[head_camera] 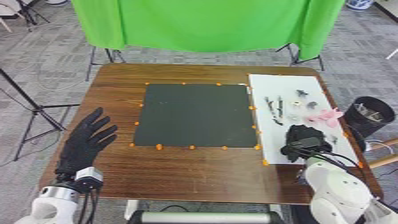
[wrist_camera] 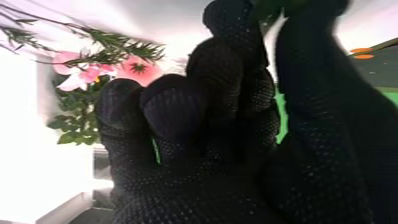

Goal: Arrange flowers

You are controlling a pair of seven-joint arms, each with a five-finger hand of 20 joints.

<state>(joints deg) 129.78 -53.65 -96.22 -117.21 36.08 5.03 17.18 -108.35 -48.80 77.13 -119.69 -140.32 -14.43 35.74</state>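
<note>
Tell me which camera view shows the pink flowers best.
The right wrist view: it shows the pink flowers large, with distinct petals and one dark center, beyond the black-gloved right hand. The head view shows them small, as a pink cluster near the right edge of the white sheet, but places them on the table.

Lower left in the head view, the white left arm [head_camera: 55, 209] has a silvery collar [head_camera: 59, 193], pale block [head_camera: 90, 173] and black cables [head_camera: 86, 204] beneath the black-gloved left hand [head_camera: 80, 150]. Lower right, the right arm [head_camera: 336, 186] is rounded and white, the right hand's [head_camera: 306, 139] black glove finely dotted.
</note>
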